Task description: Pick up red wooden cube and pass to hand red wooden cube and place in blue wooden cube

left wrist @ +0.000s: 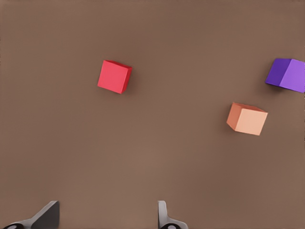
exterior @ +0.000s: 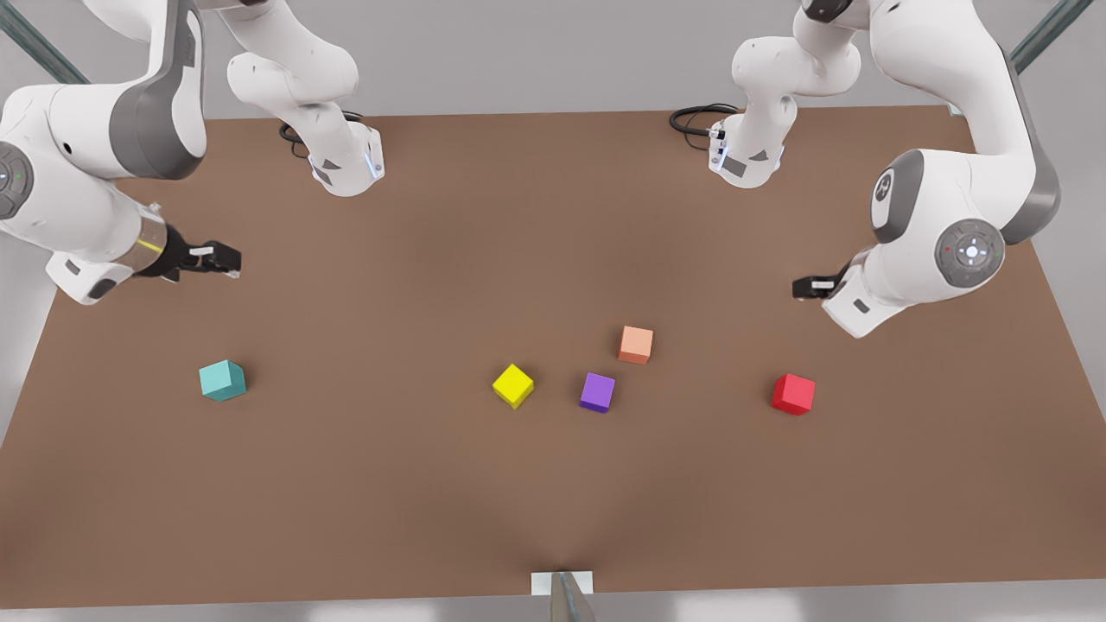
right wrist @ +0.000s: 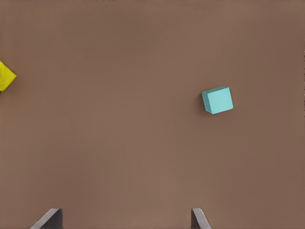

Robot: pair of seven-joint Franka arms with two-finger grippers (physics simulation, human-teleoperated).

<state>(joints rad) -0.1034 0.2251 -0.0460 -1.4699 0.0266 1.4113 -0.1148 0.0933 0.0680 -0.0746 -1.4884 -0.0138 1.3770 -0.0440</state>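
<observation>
Nothing was grasped yet. The left gripper (exterior: 799, 288) hung spread and empty above the red wooden cube (exterior: 793, 394), needing to descend onto it. The right gripper (exterior: 226, 259) waited, also spread, over the blue wooden cube (exterior: 222, 380).

A plain brown tabletop (exterior: 432, 484) is seen under soft, even light. A pale grey wall (exterior: 536, 52) is seen behind it.
</observation>
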